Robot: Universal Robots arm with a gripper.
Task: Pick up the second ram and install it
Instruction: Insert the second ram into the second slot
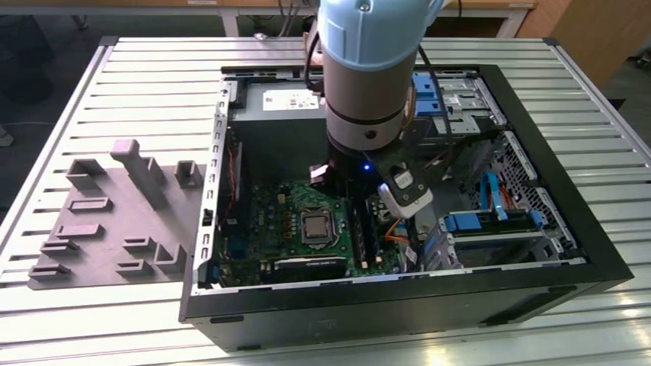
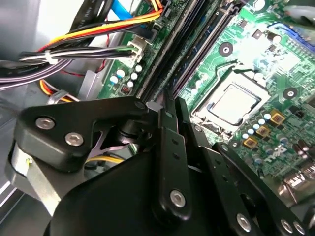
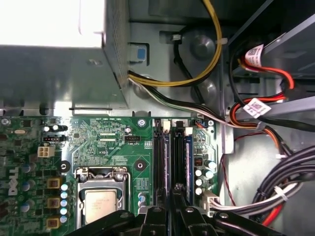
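My gripper [image 2: 172,105] is deep inside the open computer case [image 1: 407,305], low over the memory slots on the green motherboard [image 3: 106,142]. Its two black fingers are nearly shut, with a small gap between them. The fingertips [image 3: 163,195] sit right at the near end of a long, dark, narrow stick, the second ram [image 3: 166,157], which stands on edge in its slot. I cannot tell whether the tips touch it. Another stick [image 3: 188,157] with a bluish face stands in a slot beside it.
Bundles of yellow, black and red cables [image 3: 256,113] run beside the slots. The processor socket [image 3: 101,204] lies on the other side of them. A grey holder tray [image 1: 112,221] with upright blocks lies on the slatted table at the exterior view's left. Blue drive bays [image 1: 489,221] fill the case's right.
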